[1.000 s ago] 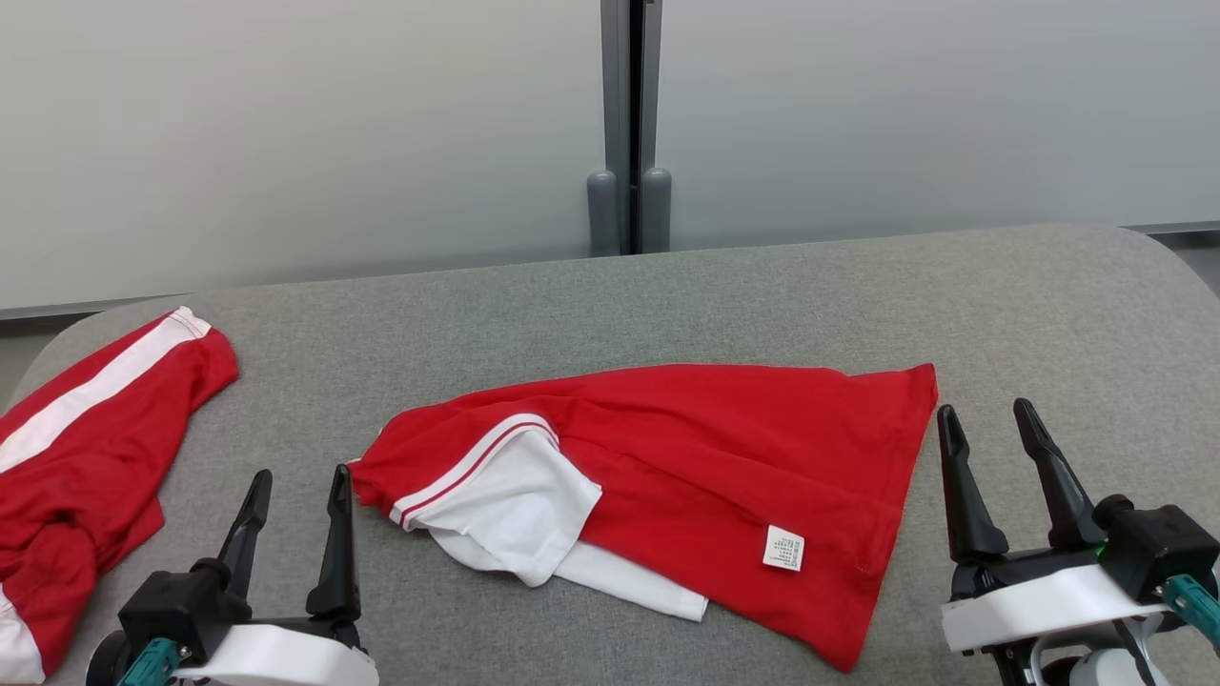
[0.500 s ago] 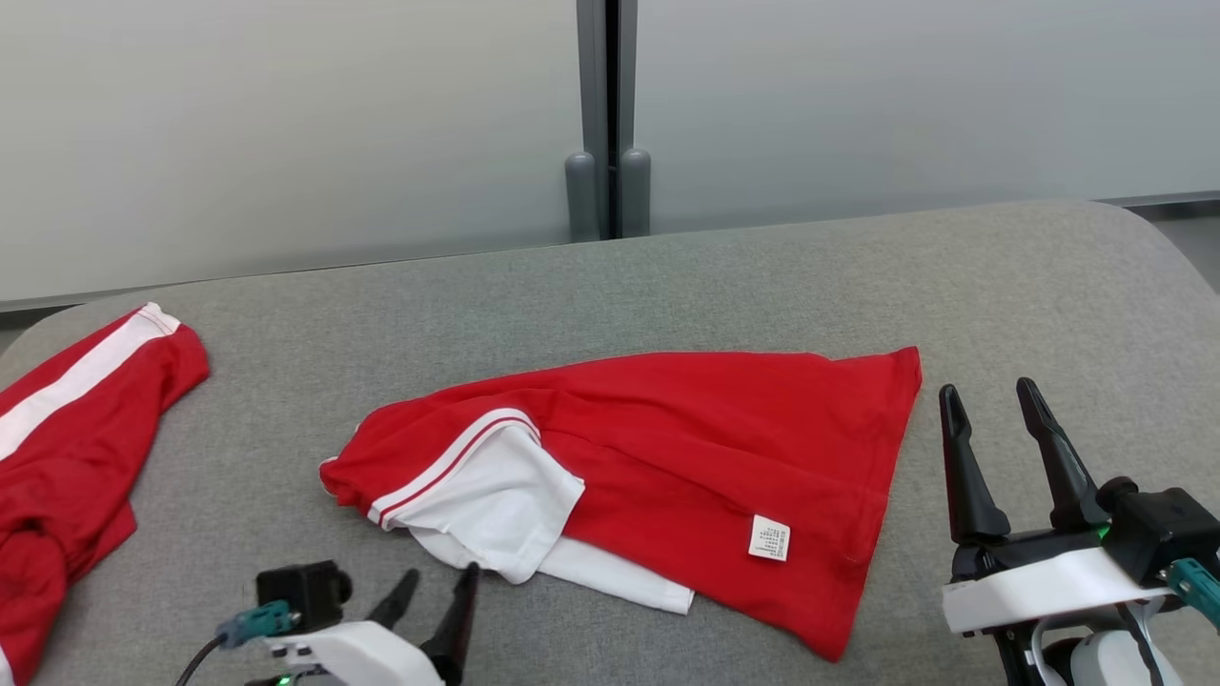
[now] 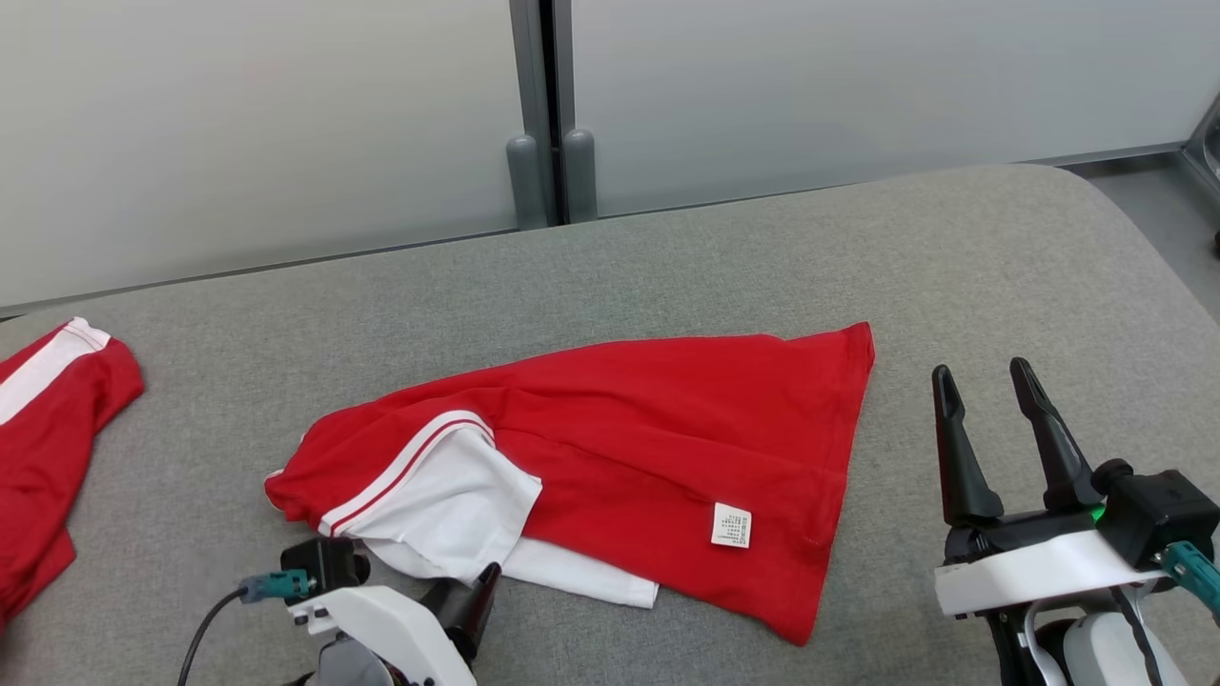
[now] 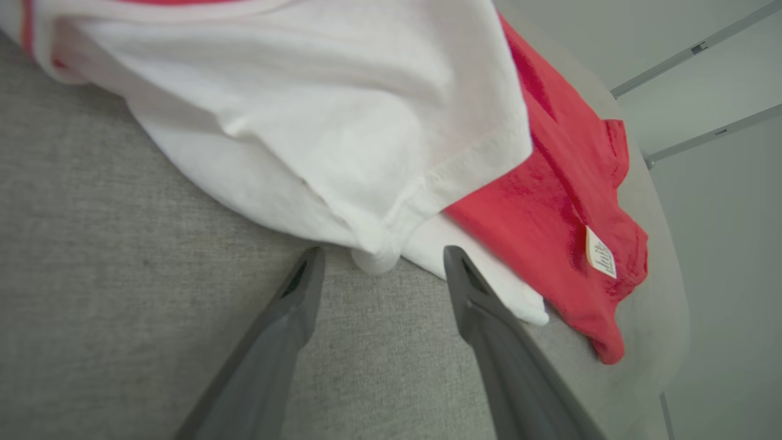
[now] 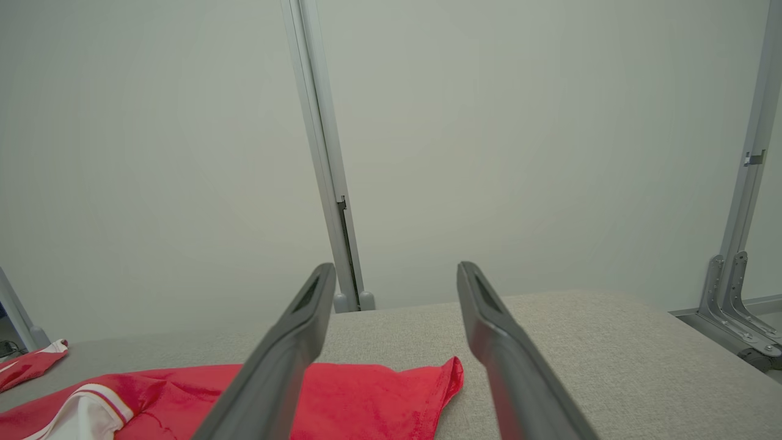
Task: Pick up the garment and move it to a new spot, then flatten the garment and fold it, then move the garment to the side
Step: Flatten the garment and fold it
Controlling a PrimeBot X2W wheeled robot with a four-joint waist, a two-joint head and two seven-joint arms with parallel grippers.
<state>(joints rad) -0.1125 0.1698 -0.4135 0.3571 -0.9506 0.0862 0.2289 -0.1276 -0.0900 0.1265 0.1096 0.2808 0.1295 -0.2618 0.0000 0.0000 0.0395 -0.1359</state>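
Loosely crumpled, the red-and-white garment (image 3: 620,448) lies midway on the grey table (image 3: 762,248), the left gripper (image 4: 383,253) with jaws spread at, perhaps touching, its white hem, the right gripper (image 3: 981,372) spread too, empty, just beside it.

Soft, bright, even light, seemingly from overhead, covers the grey fabric-covered bench (image 3: 762,257) without glare. The crumpled red and white cloth garment (image 3: 620,429) casts only a thin, faint shadow along its near edge. In the wrist views the left claw (image 4: 379,260) and right claw (image 5: 397,269) are blurred up close. The garment's white cloth looks washed out.
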